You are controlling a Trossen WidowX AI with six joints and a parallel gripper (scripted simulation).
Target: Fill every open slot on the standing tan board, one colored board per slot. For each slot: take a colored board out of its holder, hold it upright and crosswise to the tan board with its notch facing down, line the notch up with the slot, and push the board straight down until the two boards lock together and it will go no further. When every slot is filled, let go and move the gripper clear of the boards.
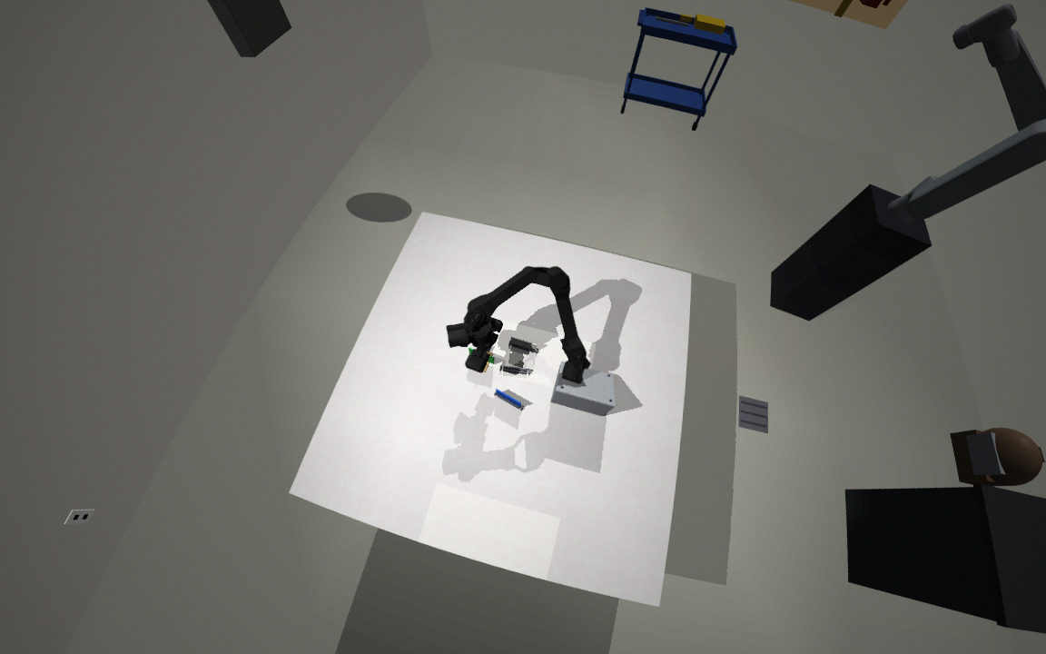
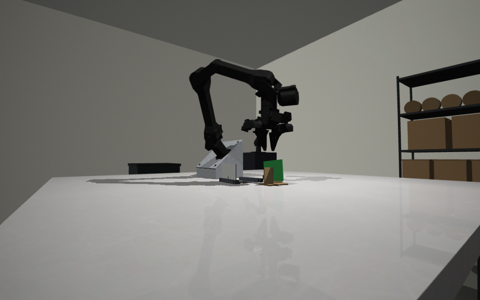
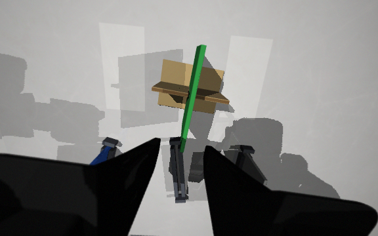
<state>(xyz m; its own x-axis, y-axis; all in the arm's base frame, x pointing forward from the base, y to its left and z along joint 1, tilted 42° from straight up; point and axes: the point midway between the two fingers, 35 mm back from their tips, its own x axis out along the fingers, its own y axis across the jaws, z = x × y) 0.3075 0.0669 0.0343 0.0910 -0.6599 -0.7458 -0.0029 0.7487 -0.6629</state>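
My gripper [image 1: 491, 347] [image 2: 268, 150] [image 3: 182, 147] hangs over the work with its fingers apart and nothing between them, the tips pointing down above the surface [image 1: 397, 390] [image 2: 197, 231] [image 3: 333, 82]. Below, out of my grasp, the green board [image 1: 491, 358] [image 2: 278, 169] [image 3: 193, 85] stands on edge and crosswise to the standing tan board [image 1: 487, 367] [image 2: 268, 176] [image 3: 167, 86], which rises from a flat tan base [image 2: 266, 184] [image 3: 172, 70]. Whether the green board is locked all the way down, I cannot tell. In my wrist view, the blue board [image 1: 508, 398] [image 3: 101, 157] sits in its dark holder, partly hidden behind one of my fingers; seen from above, it lies between the tan board and my arm's base, off to one side. Two more dark holders lie near the tan board, a middle holder [image 1: 516, 370] [image 3: 174, 160] and an outer holder [image 3: 247, 149]. The exterior view shows a pale upright panel [image 2: 229, 171] in a dark holder, beside my sloped gray base [image 1: 584, 394] [image 2: 208, 172]. Farther out, a blue cart [image 1: 665, 94] stands on the floor, and a black shelf unit [image 2: 398, 126] carries brown boxes [image 2: 426, 133].
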